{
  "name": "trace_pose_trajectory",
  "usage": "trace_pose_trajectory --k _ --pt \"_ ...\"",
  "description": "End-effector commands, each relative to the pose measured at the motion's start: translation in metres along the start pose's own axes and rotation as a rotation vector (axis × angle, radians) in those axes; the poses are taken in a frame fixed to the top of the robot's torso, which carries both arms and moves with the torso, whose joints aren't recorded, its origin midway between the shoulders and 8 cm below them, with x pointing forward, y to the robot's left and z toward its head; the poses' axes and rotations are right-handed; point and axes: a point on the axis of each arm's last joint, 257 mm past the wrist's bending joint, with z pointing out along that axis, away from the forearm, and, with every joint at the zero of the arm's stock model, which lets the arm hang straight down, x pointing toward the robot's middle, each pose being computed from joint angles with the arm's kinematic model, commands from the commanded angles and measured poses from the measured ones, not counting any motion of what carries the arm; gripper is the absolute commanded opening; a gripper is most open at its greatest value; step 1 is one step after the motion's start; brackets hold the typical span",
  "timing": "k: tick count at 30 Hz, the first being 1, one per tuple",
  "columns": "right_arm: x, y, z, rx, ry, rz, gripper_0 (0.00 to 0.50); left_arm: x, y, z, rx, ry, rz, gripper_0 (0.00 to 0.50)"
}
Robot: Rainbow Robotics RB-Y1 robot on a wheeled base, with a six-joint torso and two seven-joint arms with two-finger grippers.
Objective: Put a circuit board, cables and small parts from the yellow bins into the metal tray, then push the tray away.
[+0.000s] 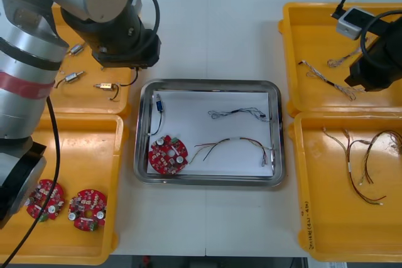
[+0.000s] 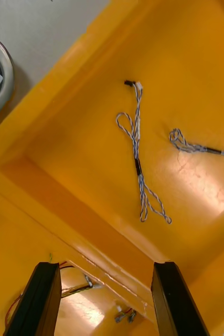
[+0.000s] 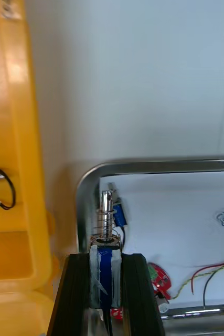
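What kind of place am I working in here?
Likely an electronics kitting bench: yellow bins of red circuit boards, cables and small metal parts flank a metal tray. Left gripper holds one part by the tray; right gripper, open, over a cable bin.

The shiny rectangular metal tray, white inside, sat mid-table between four yellow plastic bins. Inside it: a round red circuit board lying flat in the near left corner, a small blue-bodied metal part beyond it by the left wall, and a twisted blue and white cable plus a red and yellow cable — both strung out loosely, not touching. Another small metal part with a blue wrap was pinched in the fingers of the left gripper, at the tray's far left corner. Elsewhere: two red boards in the near left bin, three small metal parts in the far left one, more cables in the right bins.
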Motion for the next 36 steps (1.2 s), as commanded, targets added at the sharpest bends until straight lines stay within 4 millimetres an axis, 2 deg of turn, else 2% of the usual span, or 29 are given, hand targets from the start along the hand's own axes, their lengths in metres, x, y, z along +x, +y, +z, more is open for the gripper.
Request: trace_pose_trajectory --k 1,9,15,22,30,36 --pt "0.041 -0.026 -0.017 0.052 -0.005 0.133 0.500 0.012 -0.045 0.006 0.036 -0.019 0.045 0.000" --pt "0.089 -0.028 -0.019 0.058 0.012 0.238 0.500 0.033 -0.083 0.032 0.067 0.022 0.090 0.000" --pt "0.119 -0.027 -0.017 0.046 0.034 0.329 0.500 0.045 -0.095 0.056 0.064 0.051 0.102 0.000" --pt "0.124 -0.010 -0.015 0.032 0.020 0.466 0.500 0.058 -0.096 0.071 0.046 0.084 0.112 0.000" --pt "0.134 0.013 -0.008 0.008 0.031 0.573 0.500 0.067 -0.090 0.100 0.033 0.087 0.105 0.000" --pt "0.147 0.024 -0.002 0.004 0.043 0.626 0.500 0.078 -0.085 0.107 0.021 0.103 0.106 0.000"
